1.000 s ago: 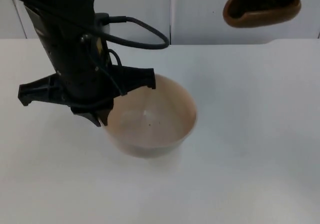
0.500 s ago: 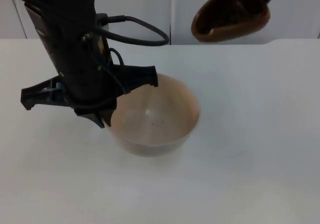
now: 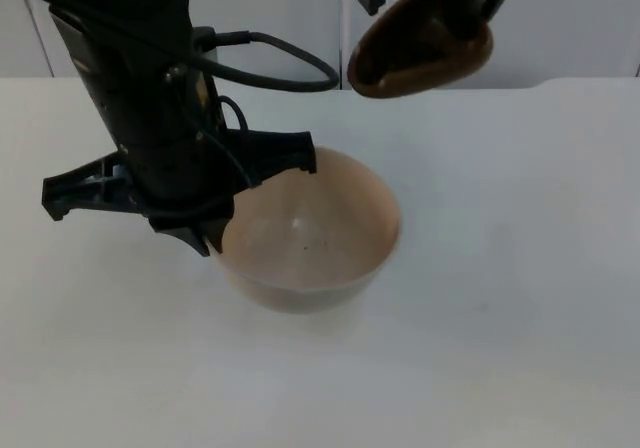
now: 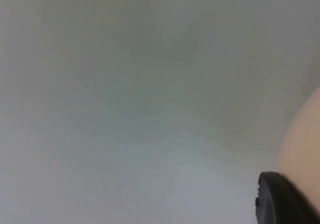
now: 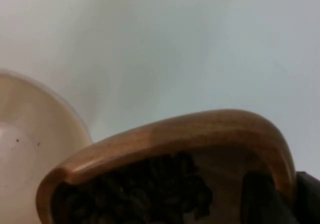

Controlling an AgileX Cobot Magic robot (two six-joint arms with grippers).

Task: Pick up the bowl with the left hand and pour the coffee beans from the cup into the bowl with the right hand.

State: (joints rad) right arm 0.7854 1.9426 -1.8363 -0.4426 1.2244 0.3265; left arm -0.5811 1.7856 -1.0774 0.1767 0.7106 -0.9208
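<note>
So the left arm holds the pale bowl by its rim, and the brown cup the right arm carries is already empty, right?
Not quite. The cup is not empty: the right wrist view shows dark coffee beans inside it. The left gripper does hold the bowl by its rim.

White table (image 3: 520,268) meets grey partition wall (image 3: 270,18).

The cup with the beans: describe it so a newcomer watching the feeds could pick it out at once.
Start at the grey partition wall behind the white table. In front of it the right gripper holds the cup in the air, up and to the right of the bowl that the left gripper grips. It is dark brown wood, tilted, with coffee beans inside; the bowl is pale and nearly empty.
</note>
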